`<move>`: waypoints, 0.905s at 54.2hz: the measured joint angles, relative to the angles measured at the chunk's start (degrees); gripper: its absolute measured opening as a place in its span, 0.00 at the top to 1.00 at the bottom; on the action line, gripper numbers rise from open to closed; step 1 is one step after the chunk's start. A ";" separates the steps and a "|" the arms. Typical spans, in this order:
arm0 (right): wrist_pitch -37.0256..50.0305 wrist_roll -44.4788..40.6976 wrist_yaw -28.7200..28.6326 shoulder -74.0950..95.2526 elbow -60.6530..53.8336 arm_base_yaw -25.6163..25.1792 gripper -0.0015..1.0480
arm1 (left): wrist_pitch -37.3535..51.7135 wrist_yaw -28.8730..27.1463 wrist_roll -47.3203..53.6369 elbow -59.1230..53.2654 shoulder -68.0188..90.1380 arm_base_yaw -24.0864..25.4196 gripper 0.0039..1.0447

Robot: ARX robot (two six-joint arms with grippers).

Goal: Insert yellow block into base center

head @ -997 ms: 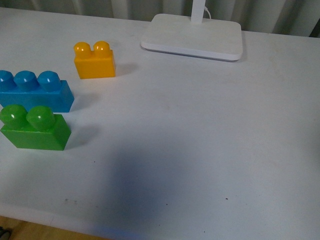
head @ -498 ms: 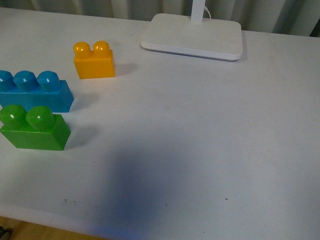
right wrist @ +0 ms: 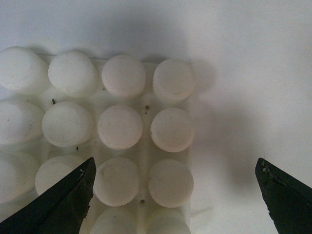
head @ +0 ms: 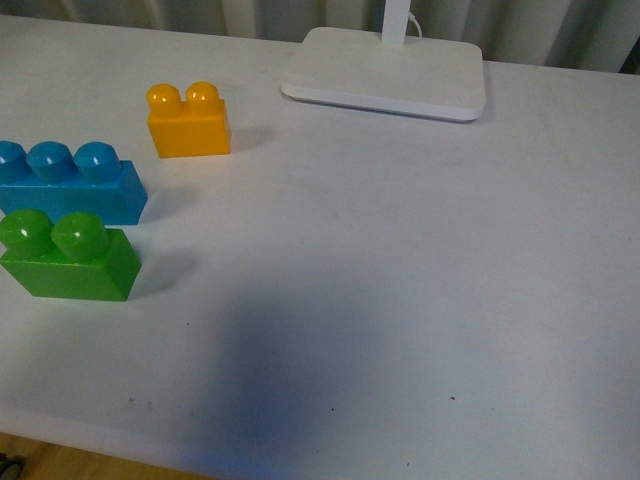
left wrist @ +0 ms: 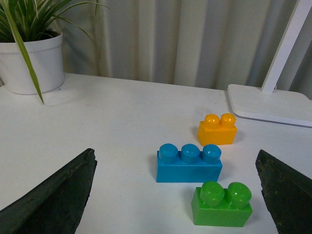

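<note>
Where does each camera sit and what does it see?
Front: on the robot's body, looking down at yellow block, blue brick, green brick; no arm shows.
Left wrist: on left arm, facing the bricks; left tool shows.
Right wrist: on right arm, straight above the base; right tool shows.
Front and left wrist share the three bricks.

Very little is happening on the front view. The broad shadow [head: 330, 380] over the near part of the table [head: 450, 250] is drifting slightly, and its left side is reaching a touch further left than a second ago. The faint bluish gleam [head: 200, 470] on the table's near edge is sliding left with it. The yellow block [head: 189, 122], the blue brick [head: 75, 185] and the green brick [head: 70, 262] are showing a hair further left, too slight to call a real move.
</note>
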 joint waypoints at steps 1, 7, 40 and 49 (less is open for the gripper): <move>0.04 0.00 0.02 0.22 -0.02 0.15 0.09 | 0.00 0.00 0.00 0.00 0.00 0.00 0.06; 1.01 0.07 0.76 1.68 -0.02 1.11 0.09 | 0.00 0.02 0.00 0.00 0.00 0.00 0.06; 1.51 6.05 -2.03 1.01 -4.46 7.74 0.09 | 0.00 0.00 0.00 0.00 0.00 0.00 0.06; 1.53 12.79 0.22 -2.05 -7.39 15.37 0.09 | 0.00 0.02 0.00 0.00 0.00 0.00 0.06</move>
